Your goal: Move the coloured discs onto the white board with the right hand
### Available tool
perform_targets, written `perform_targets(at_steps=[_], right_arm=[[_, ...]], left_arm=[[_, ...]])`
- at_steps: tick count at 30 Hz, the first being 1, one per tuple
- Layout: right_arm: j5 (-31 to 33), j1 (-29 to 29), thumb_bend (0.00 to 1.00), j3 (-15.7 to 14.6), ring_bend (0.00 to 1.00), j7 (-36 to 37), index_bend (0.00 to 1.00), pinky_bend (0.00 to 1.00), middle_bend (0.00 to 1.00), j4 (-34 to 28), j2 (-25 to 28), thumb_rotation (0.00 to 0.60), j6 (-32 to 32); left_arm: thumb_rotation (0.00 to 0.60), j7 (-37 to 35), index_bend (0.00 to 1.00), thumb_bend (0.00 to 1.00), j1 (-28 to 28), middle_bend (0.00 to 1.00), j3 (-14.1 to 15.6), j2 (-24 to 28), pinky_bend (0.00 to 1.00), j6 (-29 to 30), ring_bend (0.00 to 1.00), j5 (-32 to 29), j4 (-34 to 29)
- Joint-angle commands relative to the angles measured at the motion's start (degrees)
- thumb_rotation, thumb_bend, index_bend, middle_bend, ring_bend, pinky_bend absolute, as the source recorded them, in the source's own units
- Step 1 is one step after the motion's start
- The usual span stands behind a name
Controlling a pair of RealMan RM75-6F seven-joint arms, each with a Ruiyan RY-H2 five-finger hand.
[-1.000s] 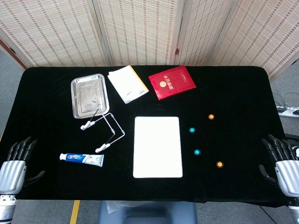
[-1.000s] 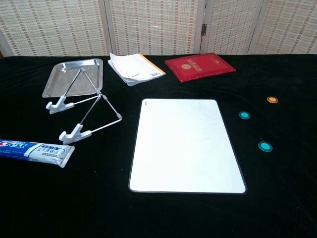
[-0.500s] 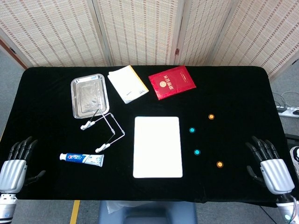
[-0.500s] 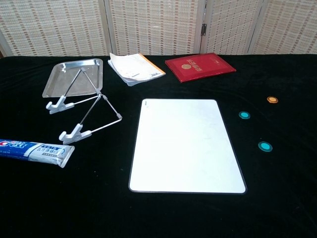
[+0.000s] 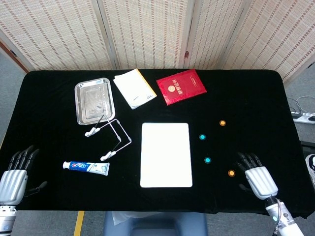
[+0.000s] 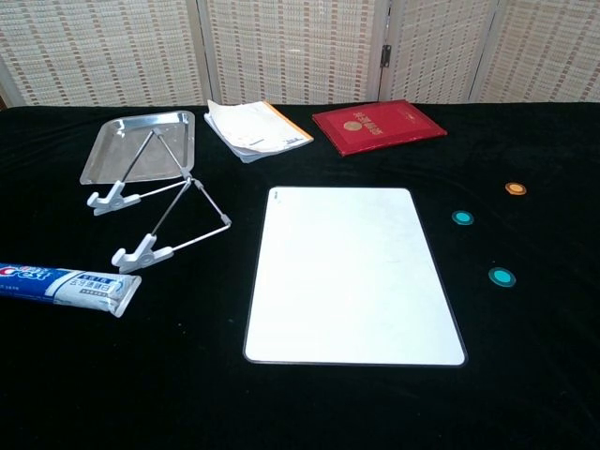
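Observation:
The white board (image 5: 166, 155) (image 6: 352, 274) lies flat mid-table. To its right on the black cloth lie two teal discs (image 5: 202, 136) (image 5: 207, 160) and two orange discs (image 5: 222, 123) (image 5: 231, 173); the chest view shows teal discs (image 6: 462, 217) (image 6: 502, 277) and one orange disc (image 6: 515, 188). My right hand (image 5: 257, 178) hovers at the front right, fingers spread, holding nothing, just right of the nearest orange disc. My left hand (image 5: 16, 171) is at the front left edge, fingers apart and empty. Neither hand appears in the chest view.
A metal tray (image 5: 94, 101), a wire stand (image 5: 110, 134), a toothpaste tube (image 5: 86, 167), a white-and-yellow booklet (image 5: 134, 87) and a red booklet (image 5: 180, 86) lie left and behind the board. A folding screen stands behind the table.
My right hand has moved left and inward from the table's right edge toward the near orange disc. The left hand and all objects stayed put.

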Motion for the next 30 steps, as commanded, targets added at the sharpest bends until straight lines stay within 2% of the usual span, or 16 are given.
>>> perform_targets(at_steps=[1,15,24,30], right_arm=[[1.43,1.39,0.25,0.37,0.04,0.69,0.36,0.00,0.09,2.24,-1.70,0.600,-2.34],[3.83,4.71,0.25,0.57,0.03,3.83,0.42,0.00,0.11,7.96,-5.23,0.600,-7.90],[4.76,5.89,0.26,0.65,0.03,3.80,0.43,0.00,0.12,7.72,-5.25,0.600,-9.43],[5.65,6.27,0.30,0.58,0.03,3.63,0.45,0.00,0.14,6.85,-4.63,0.600,-10.13]], left_arm=[[0.600,-0.07,0.04,0.20,0.03,0.02,0.05,-0.05,0.00,-0.03,0.07,-0.01,0.13],[0.600,0.29,0.04,0.20,-0.05,0.02,0.00,-0.17,0.00,-0.45,0.07,-0.40,0.12],[0.600,0.33,0.04,0.20,-0.11,0.02,-0.06,-0.26,0.00,-0.78,0.07,-0.76,0.28],[0.600,0.04,0.04,0.20,-0.05,0.02,-0.09,-0.43,0.00,-0.87,0.07,-1.04,0.71]])
